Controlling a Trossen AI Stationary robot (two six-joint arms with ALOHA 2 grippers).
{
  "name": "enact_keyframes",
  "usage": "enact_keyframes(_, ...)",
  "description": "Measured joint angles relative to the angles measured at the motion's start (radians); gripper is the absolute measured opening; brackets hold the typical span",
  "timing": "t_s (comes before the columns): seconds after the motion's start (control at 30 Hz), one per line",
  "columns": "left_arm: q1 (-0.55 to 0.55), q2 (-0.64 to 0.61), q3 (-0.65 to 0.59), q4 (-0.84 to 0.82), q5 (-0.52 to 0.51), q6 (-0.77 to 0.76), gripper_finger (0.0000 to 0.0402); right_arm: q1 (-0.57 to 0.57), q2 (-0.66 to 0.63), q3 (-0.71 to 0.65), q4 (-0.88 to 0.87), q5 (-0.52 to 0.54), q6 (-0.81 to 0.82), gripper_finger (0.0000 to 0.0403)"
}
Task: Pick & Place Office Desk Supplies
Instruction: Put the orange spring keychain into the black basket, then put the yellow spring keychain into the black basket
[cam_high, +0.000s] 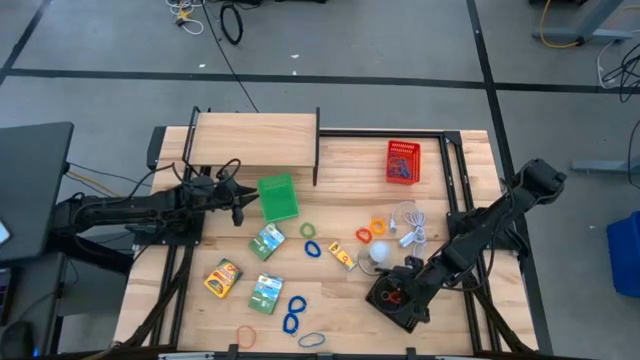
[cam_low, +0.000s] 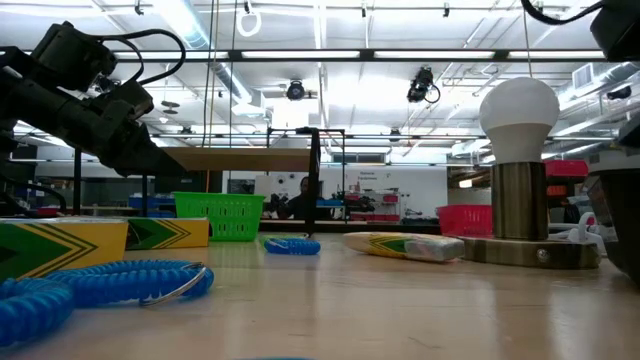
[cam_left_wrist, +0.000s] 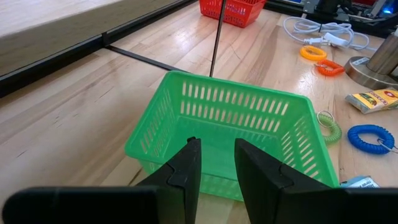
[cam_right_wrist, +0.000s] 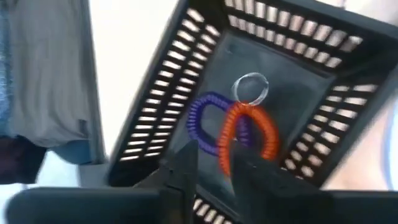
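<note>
At the table's left, the left gripper (cam_high: 240, 207) hovers just short of the green basket (cam_high: 278, 197), its fingers (cam_left_wrist: 185, 169) parted by a narrow gap and holding nothing; the wrist view shows the basket's near wall directly beyond the fingertips. Below that gripper lie three printed packets: a green one (cam_high: 266, 241), a yellow one (cam_high: 223, 278) and another green one (cam_high: 266, 293). Farther toward the middle, coiled loops are scattered on the wood: a green loop (cam_high: 308, 230), a blue loop (cam_high: 312, 249), more blue loops (cam_high: 293, 314) near the front edge, and an orange loop (cam_high: 245, 335) at the table's front. A small yellow packet (cam_high: 342, 256) lies between the two arms, with orange loops (cam_high: 370, 230) just beyond it. At the right, the right gripper (cam_high: 398, 292) hangs over the black basket (cam_high: 405, 313), its fingers (cam_right_wrist: 180, 163) slightly apart and empty. Directly beyond the fingertips, on the basket floor, rest a purple loop (cam_right_wrist: 202, 118) and an orange loop (cam_right_wrist: 249, 127) lying against each other.
</note>
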Motion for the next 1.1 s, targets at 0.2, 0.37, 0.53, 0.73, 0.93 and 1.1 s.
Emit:
enact_keyframes(0.2, 0.0, 0.0, 0.0, 0.0, 0.0, 0.0, 0.0104, -0.01, 0.0, 0.0, 0.083, -0.007, -0.009, 0.014)
enact_keyframes(0.37, 0.0, 0.0, 0.0, 0.0, 0.0, 0.0, 0.0104, -0.025, 0.0, 0.016, 0.127, 0.037, -0.05, 0.0141)
enact_keyframes(0.53, 0.0, 0.0, 0.0, 0.0, 0.0, 0.0, 0.0104, -0.028, 0.0, 0.11, 0.067, 0.176, -0.231, 0.0137)
enact_keyframes(0.73, 0.0, 0.0, 0.0, 0.0, 0.0, 0.005, 0.0104, -0.08, 0.0, 0.281, -0.164, 0.407, -0.453, 0.0137)
enact_keyframes(0.93, 0.0, 0.0, 0.0, 0.0, 0.0, 0.005, 0.0104, -0.211, -0.001, 0.391, -0.389, 0.518, -0.613, 0.0137)
enact_keyframes(1.1, 0.0, 0.0, 0.0, 0.0, 0.0, 0.005, 0.0104, -0.372, -0.001, 0.399, -0.568, 0.52, -0.697, 0.0137)
